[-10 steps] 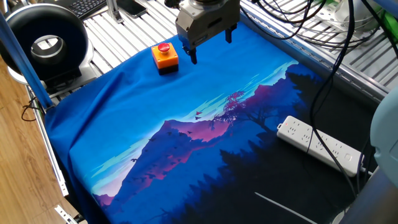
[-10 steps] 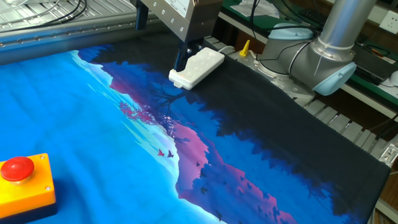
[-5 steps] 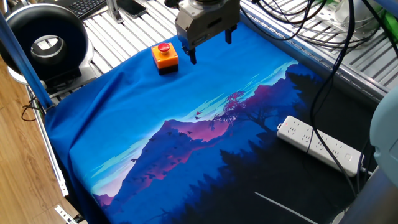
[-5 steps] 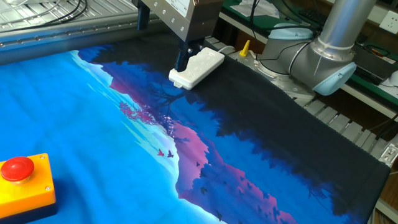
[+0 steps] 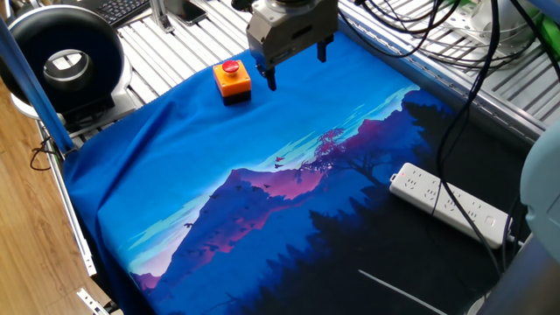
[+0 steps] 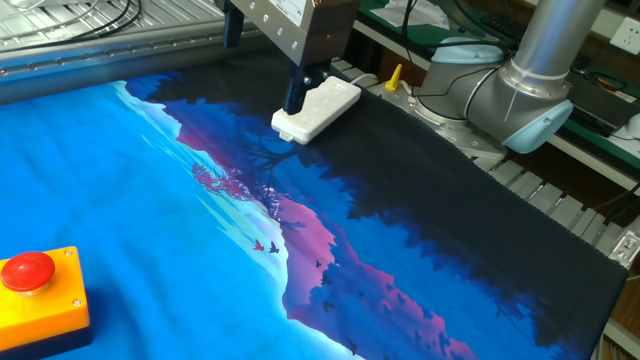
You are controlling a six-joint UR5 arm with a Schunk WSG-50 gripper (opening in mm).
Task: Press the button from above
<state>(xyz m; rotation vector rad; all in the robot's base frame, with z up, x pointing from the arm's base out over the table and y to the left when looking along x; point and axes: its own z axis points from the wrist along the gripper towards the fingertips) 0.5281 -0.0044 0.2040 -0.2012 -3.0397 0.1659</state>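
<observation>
The button (image 5: 231,67) is a red round cap on a small orange box (image 5: 234,82) near the middle of the blue cloth's back edge. It also shows in the other fixed view (image 6: 27,270) at the lower left corner. My gripper (image 5: 297,66) hangs above the cloth just to the right of the button and higher than it, touching nothing. Its two black fingers (image 5: 271,79) stand wide apart, so it is open and empty. In the other fixed view the gripper (image 6: 263,62) is at the top, far from the button.
A white power strip (image 5: 451,203) lies on the dark end of the printed cloth (image 5: 262,192), seen behind one finger in the other view (image 6: 318,108). A black round device (image 5: 66,61) stands off the cloth's left. Cables hang at top right. The arm's base (image 6: 535,80) stands beside the table.
The gripper has shifted only very slightly. The button and the power strip have not moved.
</observation>
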